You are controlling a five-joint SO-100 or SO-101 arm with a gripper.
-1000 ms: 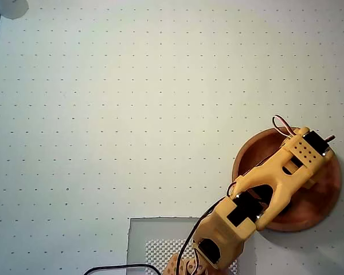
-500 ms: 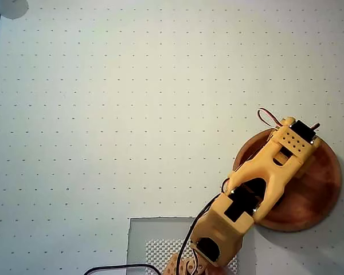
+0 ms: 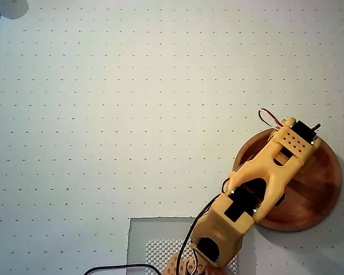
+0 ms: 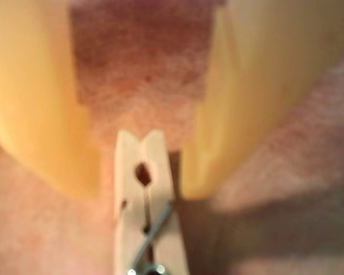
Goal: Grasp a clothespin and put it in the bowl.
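Clothespin (image 4: 144,200): it lies on the reddish wood of the bowl's floor in the wrist view, its notched end pointing up between my two fingers, its metal spring toward the bottom edge. In the overhead view my arm covers it and I cannot see it.
Left finger (image 4: 43,109): a gap of bare wood shows between this yellow pad and the pin; it is not touching.
Gripper (image 4: 140,192): I am spread apart, wider than the pin, gripping nothing.
Right finger (image 4: 258,97): just beside the pin's right edge; whether it brushes the pin, I cannot tell through the blur.
Bowl (image 3: 321,195): round, reddish-brown, at the right of the dotted table (image 3: 132,114) in the overhead view, with my wrist over its upper-left part.
Change: a second ago my wrist sat lower and further right over the bowl; it has since swung up and left and has held there for the last half second.
Meaning: I judge the pin delivered and released, so what is left is to lift clear without dragging it out.
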